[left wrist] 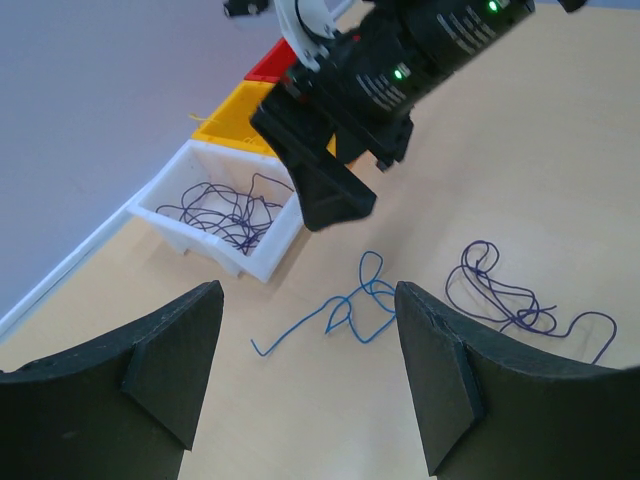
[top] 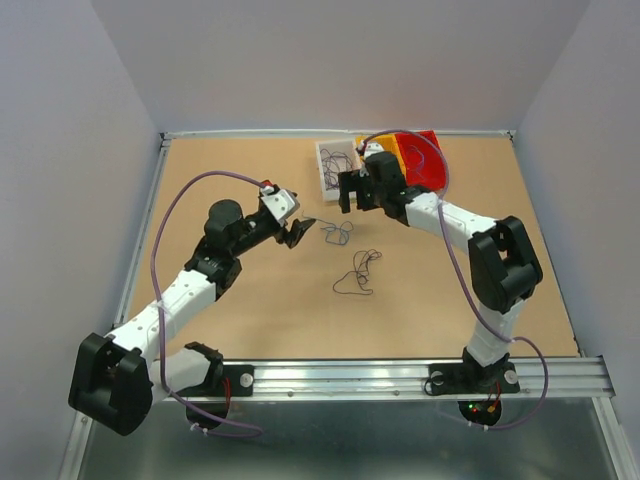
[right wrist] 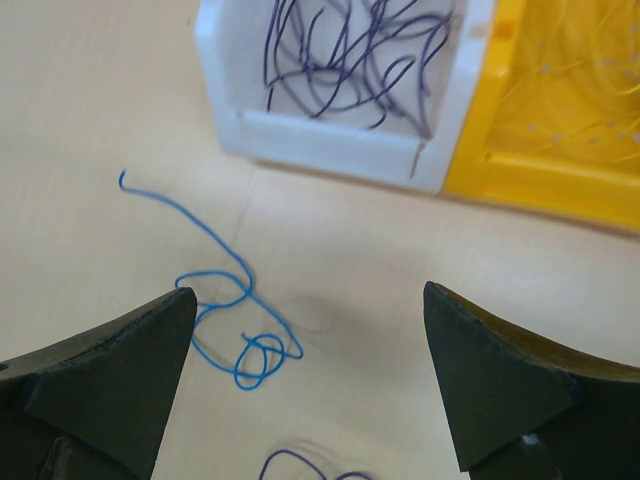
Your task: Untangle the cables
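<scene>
Wires of 2 colours lie loose on the table in front of the white bin. The blue wire, 1 curly strand with a small knot of loops at one end, rests just in front of the bin's near wall and apart from it. The dark purple wire sprawls in open loops farther out from the bin. It is near the blue strand but separate from it.

Inside the white bin sits a tangle of more dark purple wires. A yellow bin stands against the white bin's side and holds thin pale yellow wires. A red bin comes next in the row, on the far side of the yellow bin from the white bin.

The right gripper hangs over the table just in front of the white bin, above the blue wire, with its 2 fingers spread wide and gripping nothing. The left gripper is farther from the white bin, on the side away from the yellow bin. It points toward the blue wire, its 2 fingers likewise spread apart and holding nothing. Neither gripper touches a wire.
</scene>
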